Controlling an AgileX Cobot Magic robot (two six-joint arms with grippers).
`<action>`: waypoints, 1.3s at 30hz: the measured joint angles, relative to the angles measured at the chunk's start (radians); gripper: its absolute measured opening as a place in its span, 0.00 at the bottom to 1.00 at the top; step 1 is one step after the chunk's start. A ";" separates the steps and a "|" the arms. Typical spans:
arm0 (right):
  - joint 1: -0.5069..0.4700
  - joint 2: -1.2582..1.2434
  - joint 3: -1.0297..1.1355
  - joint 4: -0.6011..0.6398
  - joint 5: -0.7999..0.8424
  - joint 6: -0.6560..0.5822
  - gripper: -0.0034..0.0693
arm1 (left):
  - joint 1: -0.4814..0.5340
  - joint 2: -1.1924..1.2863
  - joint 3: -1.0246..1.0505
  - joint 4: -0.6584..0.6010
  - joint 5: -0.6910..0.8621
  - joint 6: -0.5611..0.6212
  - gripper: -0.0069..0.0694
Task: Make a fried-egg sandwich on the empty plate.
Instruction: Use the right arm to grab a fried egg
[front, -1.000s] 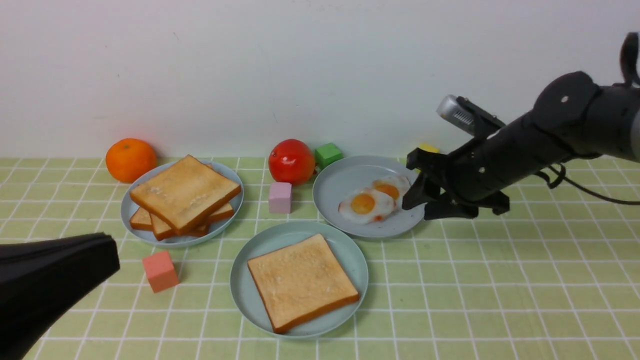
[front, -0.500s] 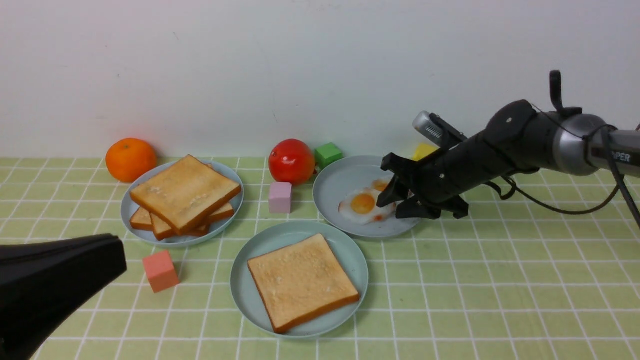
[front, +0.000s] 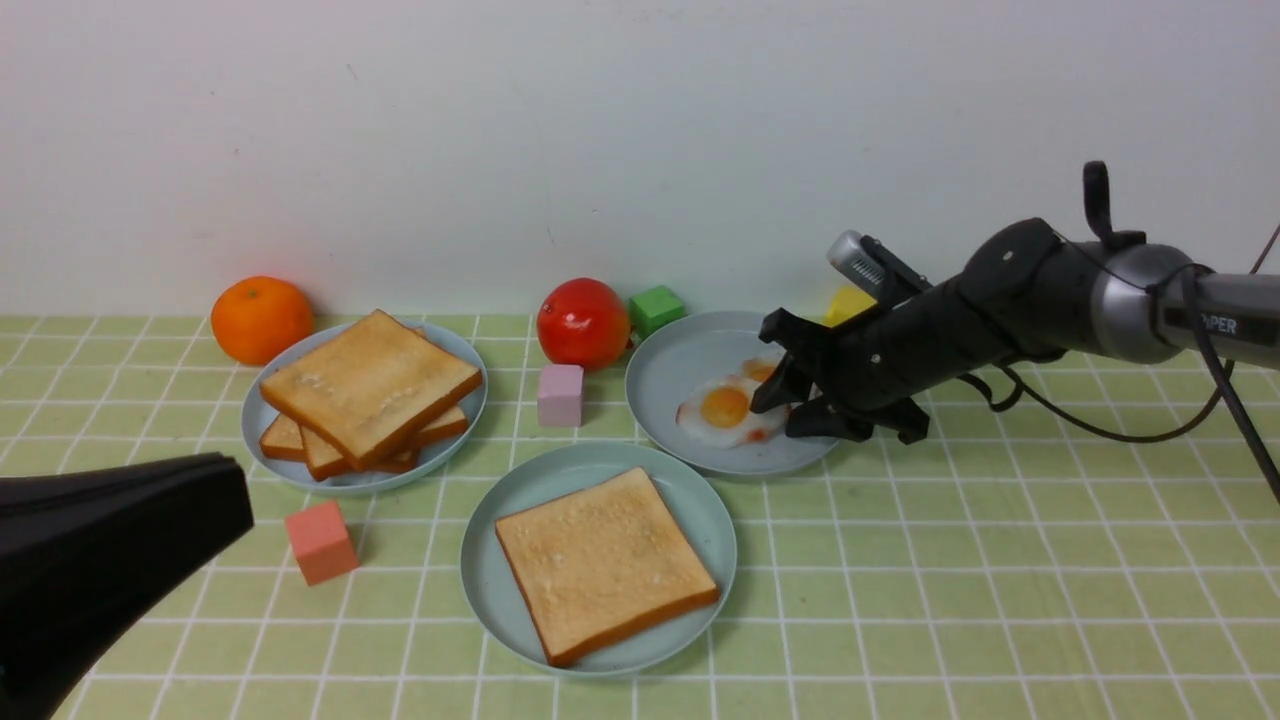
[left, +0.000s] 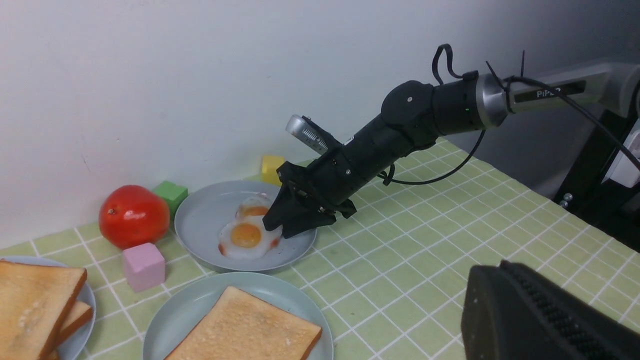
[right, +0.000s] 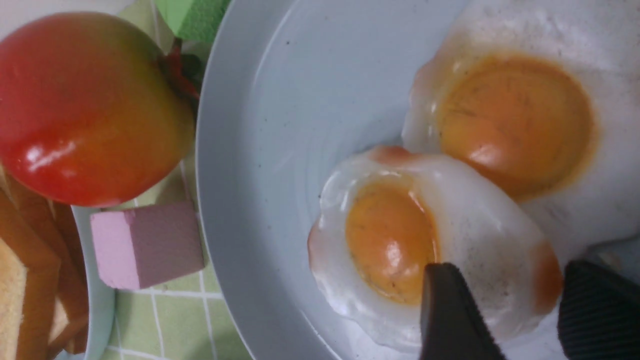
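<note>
The pale mint-green plate at the front centre carries a single toast slice; no fried-egg sandwich shows. Behind it to the right, a greyer plate holds two fried eggs. My right gripper is low over that plate and open. Its fingers straddle the right edge of the nearer egg, and the other egg lies beyond. In the right wrist view the right gripper has egg white between its open jaws. My left gripper hangs shut and empty at the front left.
A pile of toast sits on a plate at the left. An orange, a red fruit, and green and yellow cubes line the back wall. A pink cube and a salmon cube lie between the plates.
My right arm has swung left and down, bringing its open jaws from beside the egg plate onto the nearer egg's edge. The left gripper has barely shifted.
</note>
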 joint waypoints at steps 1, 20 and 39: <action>0.000 0.001 0.000 0.000 0.000 0.000 0.51 | 0.000 0.000 0.000 0.000 0.000 0.000 0.07; 0.000 0.016 -0.008 0.036 -0.019 -0.056 0.33 | 0.000 0.000 0.000 -0.003 -0.003 0.000 0.07; 0.000 0.007 -0.007 0.035 0.016 -0.087 0.15 | 0.000 0.000 0.000 -0.005 -0.003 0.000 0.07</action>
